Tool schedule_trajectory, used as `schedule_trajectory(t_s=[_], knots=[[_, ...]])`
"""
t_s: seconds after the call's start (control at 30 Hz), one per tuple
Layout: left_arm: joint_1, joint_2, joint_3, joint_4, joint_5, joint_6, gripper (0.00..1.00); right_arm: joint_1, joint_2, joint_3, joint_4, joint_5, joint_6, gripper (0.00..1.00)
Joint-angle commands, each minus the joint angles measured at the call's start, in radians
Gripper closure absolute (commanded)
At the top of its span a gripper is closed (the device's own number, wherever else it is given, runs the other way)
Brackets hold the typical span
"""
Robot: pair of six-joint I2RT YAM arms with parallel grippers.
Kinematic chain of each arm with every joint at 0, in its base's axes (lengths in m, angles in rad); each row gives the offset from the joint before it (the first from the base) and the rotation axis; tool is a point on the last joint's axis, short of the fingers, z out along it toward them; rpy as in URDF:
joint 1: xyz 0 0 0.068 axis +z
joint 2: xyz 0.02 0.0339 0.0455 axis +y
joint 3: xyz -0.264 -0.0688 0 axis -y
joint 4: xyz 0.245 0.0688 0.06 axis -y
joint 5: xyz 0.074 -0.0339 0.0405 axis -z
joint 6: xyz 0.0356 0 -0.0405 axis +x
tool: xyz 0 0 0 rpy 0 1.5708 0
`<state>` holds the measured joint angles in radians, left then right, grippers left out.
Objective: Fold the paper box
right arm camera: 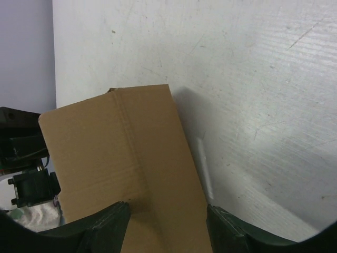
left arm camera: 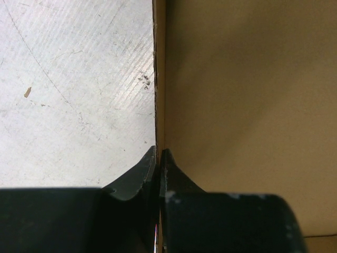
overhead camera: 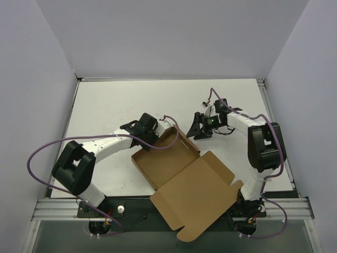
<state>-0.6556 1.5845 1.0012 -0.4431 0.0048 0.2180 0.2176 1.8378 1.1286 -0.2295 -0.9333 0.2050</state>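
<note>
White tabletop [overhead camera: 116, 105] ringed by pale walls [overhead camera: 31, 79] fills the top view. We see the box [overhead camera: 166, 161] at the near middle, half formed: a shallow tray with raised sides, its wide lid lying open toward the near right and reaching past the table's near edge. Our left gripper [overhead camera: 155, 138] sits at the tray's far-left side. Our right gripper [overhead camera: 196, 133] hangs just beyond the tray's far corner, on its right.

From the left wrist, we see the left fingers [left arm camera: 138, 176] pressed together on the edge of a cardboard side, pinching it. Bare table lies to its left, brown board to its right.

From the right wrist, the right fingers [right arm camera: 105, 224] stand spread wide, and a cardboard flap rises between and beyond them. We cannot tell whether they touch it. Black parts of the left arm [right arm camera: 21, 153] show at the left edge.
</note>
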Motion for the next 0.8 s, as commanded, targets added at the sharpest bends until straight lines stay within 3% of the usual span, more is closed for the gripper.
schedule_trajectory(t_s=[0.0,0.3,0.77], knots=[[-0.006,-0.029,0.031,0.027,0.003,0.004,1.0,0.008,-0.071,-0.039,0.103,-0.068,0.083,0.39],[-0.006,-0.026,0.033,0.026,0.003,0.004,1.0,0.077,-0.055,-0.039,0.09,-0.055,0.06,0.39],[-0.006,-0.027,0.033,0.027,0.003,0.004,1.0,0.189,-0.069,-0.015,-0.022,0.258,-0.061,0.38]])
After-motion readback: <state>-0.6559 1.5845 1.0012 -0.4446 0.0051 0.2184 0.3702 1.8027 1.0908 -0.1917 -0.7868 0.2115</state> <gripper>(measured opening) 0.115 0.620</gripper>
